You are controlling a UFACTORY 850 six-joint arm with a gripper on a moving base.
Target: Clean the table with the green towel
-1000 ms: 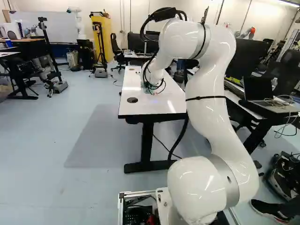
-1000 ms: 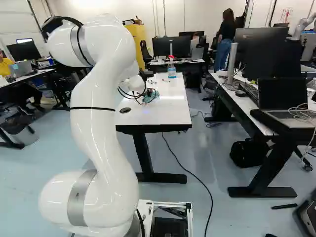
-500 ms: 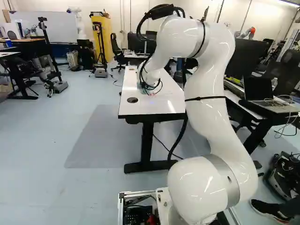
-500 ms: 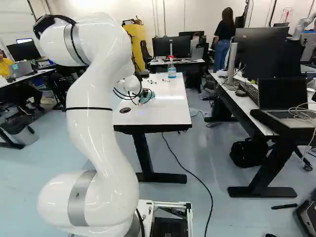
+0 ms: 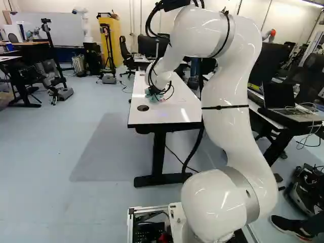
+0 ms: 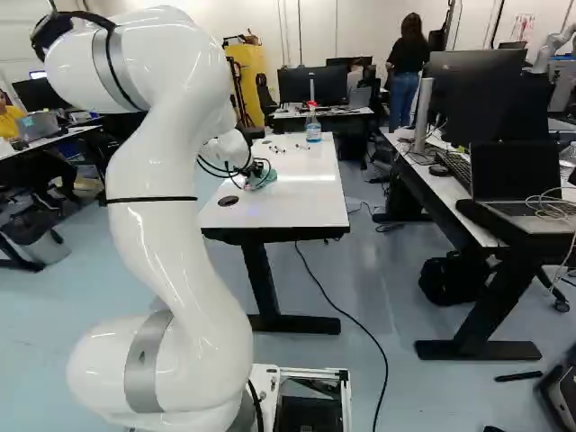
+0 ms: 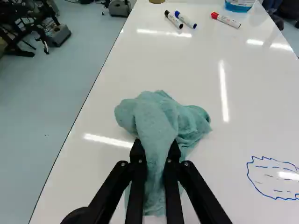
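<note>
Tool point(image 6: 251, 171) gripping towel point(image 7: 156, 112), three markers point(image 7: 174, 19) ahead, spray bottle point(image 6: 313, 131) farther along

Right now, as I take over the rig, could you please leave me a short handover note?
Gripper: shut on the green towel, bunched on the white table.
Ahead on the table: black-capped marker, blue-capped marker, red-capped marker, spray bottle.
Done: towel gripped and on the tabletop.
Left: the blue drawing beside the towel is not wiped off. I'd probably wipe there next, keeping clear of the markers.
</note>
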